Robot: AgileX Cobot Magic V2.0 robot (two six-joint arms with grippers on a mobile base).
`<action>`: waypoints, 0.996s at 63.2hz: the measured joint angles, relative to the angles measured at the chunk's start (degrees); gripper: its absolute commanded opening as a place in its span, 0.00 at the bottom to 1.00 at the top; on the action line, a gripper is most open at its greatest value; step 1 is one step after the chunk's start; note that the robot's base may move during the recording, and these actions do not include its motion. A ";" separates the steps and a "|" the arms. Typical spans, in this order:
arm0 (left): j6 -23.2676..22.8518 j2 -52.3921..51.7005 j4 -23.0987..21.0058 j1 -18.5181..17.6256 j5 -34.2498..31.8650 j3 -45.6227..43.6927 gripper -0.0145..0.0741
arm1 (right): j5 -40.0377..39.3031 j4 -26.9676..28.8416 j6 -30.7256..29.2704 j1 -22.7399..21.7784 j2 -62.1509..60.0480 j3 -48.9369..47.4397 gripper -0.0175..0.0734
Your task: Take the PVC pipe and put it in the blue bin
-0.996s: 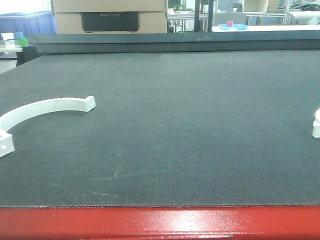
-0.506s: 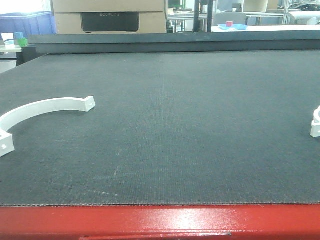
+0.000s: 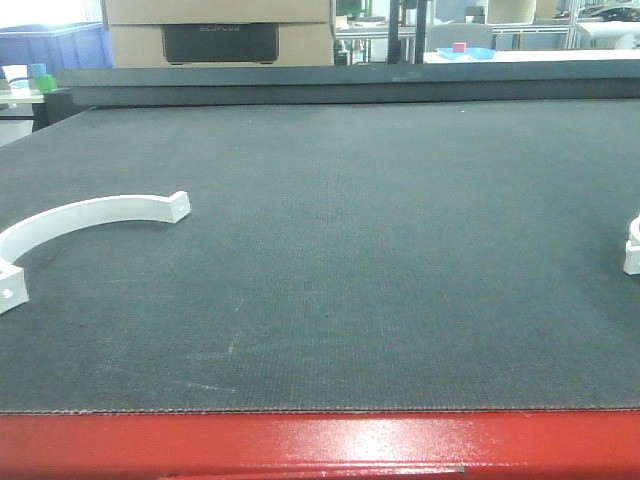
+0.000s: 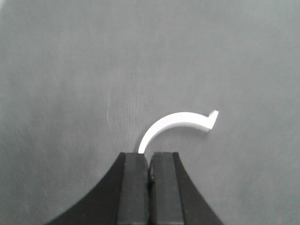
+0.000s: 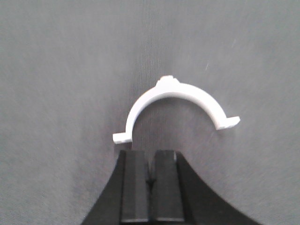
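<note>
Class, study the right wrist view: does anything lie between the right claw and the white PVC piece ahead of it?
Nothing visible does. The right claw, its jaws closed together, faces the white PVC piece lying on the dark mat; only mat shows in the gap between them.

White PVC arc (image 3: 90,211) lying flat (left), second arc (image 3: 632,258) far right

A cardboard box (image 3: 220,12) stands beyond the dark, red-edged mat (image 3: 380,250).
</note>
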 measured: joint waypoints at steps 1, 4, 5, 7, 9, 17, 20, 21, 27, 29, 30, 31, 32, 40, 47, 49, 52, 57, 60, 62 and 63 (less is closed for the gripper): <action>0.00 0.63 -0.12 0.00 0.12 -0.11 0.04 | 0.00 0.00 0.00 0.00 0.59 0.00 0.01; 0.00 2.87 -0.28 0.00 0.39 -0.10 0.04 | 0.10 0.26 0.00 0.00 2.71 0.00 0.01; 0.00 3.52 -0.28 0.00 0.40 -0.10 0.04 | 0.10 0.42 0.00 0.00 3.20 0.00 0.01; 0.00 4.84 -0.28 0.00 0.52 -0.10 0.04 | 0.10 0.88 0.00 0.00 4.14 0.00 0.01; 0.00 6.51 -0.28 0.00 0.77 -0.21 0.04 | 0.10 1.42 0.00 0.00 5.03 0.00 0.01; 0.00 12.68 -0.38 0.00 4.62 -1.99 0.04 | -0.27 4.40 0.00 0.00 8.04 0.00 0.01; 0.00 15.25 -0.38 0.00 7.32 -3.35 0.04 | -0.39 5.73 0.34 0.00 9.18 -0.22 0.02; 0.00 16.27 -0.48 0.00 8.45 -4.01 0.04 | -0.14 6.37 0.50 0.00 9.49 -0.60 0.03; 0.00 20.13 -0.48 0.00 12.06 -6.98 0.04 | 2.05 7.90 2.68 0.00 11.89 -3.36 0.04; 0.00 21.14 -0.48 0.00 12.66 -7.90 0.04 | 3.35 7.89 3.65 0.00 13.03 -4.58 0.04; 0.00 21.61 -0.48 -0.14 12.94 -8.34 0.04 | 3.86 7.69 4.30 0.00 13.51 -5.22 0.04; 0.00 22.29 -0.48 -0.31 13.28 -8.97 0.04 | 4.71 7.04 5.44 0.00 14.26 -6.19 0.04; 0.00 22.69 -0.48 -0.40 13.53 -9.38 0.04 | 5.23 6.41 6.40 0.27 14.75 -6.87 0.04; -0.56 25.34 1.03 -2.81 14.65 -11.86 0.04 | 9.52 -2.84 16.58 2.38 18.67 -12.29 0.04; -5.52 26.49 7.41 -6.37 14.80 -12.45 0.04 | 12.11 -5.54 19.77 4.35 21.32 -16.28 0.04; -6.83 26.70 8.55 -7.30 14.80 -12.45 0.04 | 12.40 -5.54 20.15 4.74 21.92 -17.05 0.04; -8.38 26.81 9.43 -8.02 14.80 -12.45 0.04 | 12.64 -5.21 20.44 5.19 22.96 -17.88 0.04; -9.54 26.84 9.53 -8.26 14.51 -12.45 0.04 | 12.53 -4.85 21.10 5.50 24.58 -18.46 0.04; -9.82 26.84 9.53 -8.26 14.28 -12.54 0.04 | 12.53 -4.85 22.00 5.50 25.83 -18.49 0.04; -9.93 26.84 9.53 -8.26 14.28 -12.54 0.04 | 12.53 -4.85 22.86 5.50 26.52 -18.49 0.04; -10.04 26.84 9.53 -8.26 14.28 -12.54 0.04 | 12.53 -4.85 23.22 5.50 26.86 -18.49 0.04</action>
